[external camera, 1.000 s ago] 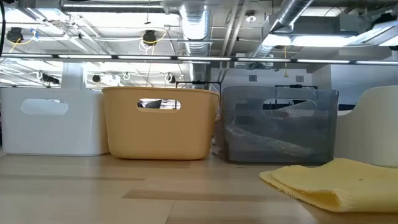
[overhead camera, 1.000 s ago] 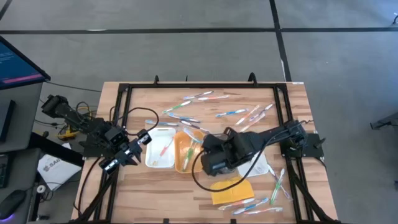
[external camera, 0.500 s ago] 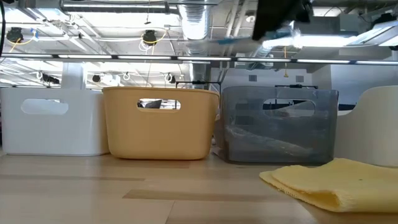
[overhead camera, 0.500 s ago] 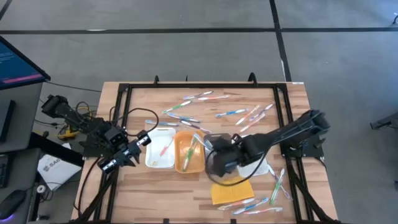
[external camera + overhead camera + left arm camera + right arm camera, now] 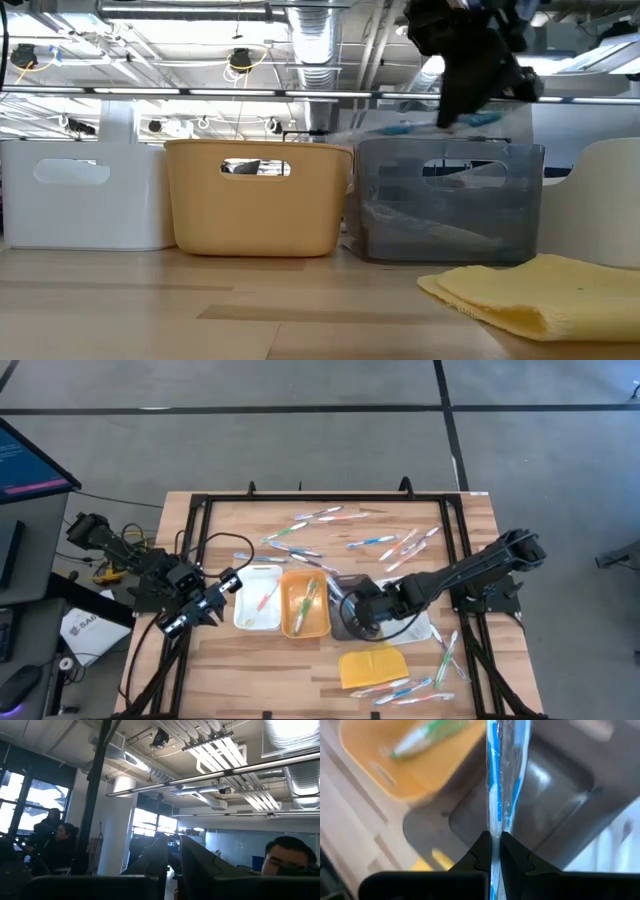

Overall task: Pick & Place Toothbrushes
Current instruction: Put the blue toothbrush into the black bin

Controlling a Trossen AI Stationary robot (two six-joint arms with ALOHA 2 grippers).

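Observation:
My right gripper point(image 5: 356, 614) hangs over the grey tray point(image 5: 343, 626), shut on a blue toothbrush in a clear wrapper point(image 5: 499, 780). In the low view that toothbrush point(image 5: 420, 128) sits just above the grey tray's rim point(image 5: 450, 148). A green toothbrush point(image 5: 306, 596) lies in the orange tray point(image 5: 304, 622), and a pink one point(image 5: 267, 596) in the white tray point(image 5: 256, 616). More toothbrushes point(image 5: 312, 518) lie loose on the far part of the table. My left gripper point(image 5: 216, 596) waits at the left edge, beside the white tray. My right gripper pinches the wrapped blue toothbrush between its two fingers point(image 5: 481, 846), on the handle point(image 5: 495, 827) toward one end. The fingers come slanting down from above and lie across it. The toothbrush is lifted clear, about level, over the grey tray.
A yellow pad point(image 5: 372, 666) lies near the front edge, just in front of the grey tray. Several toothbrushes point(image 5: 446, 650) lie at the near right beside it. A black frame point(image 5: 452, 520) borders the table.
My right gripper has come down over the grey tray with the blue toothbrush still pinched, tipping to point more steeply down and rolling at the wrist. In the low view it has dropped into the picture from above.

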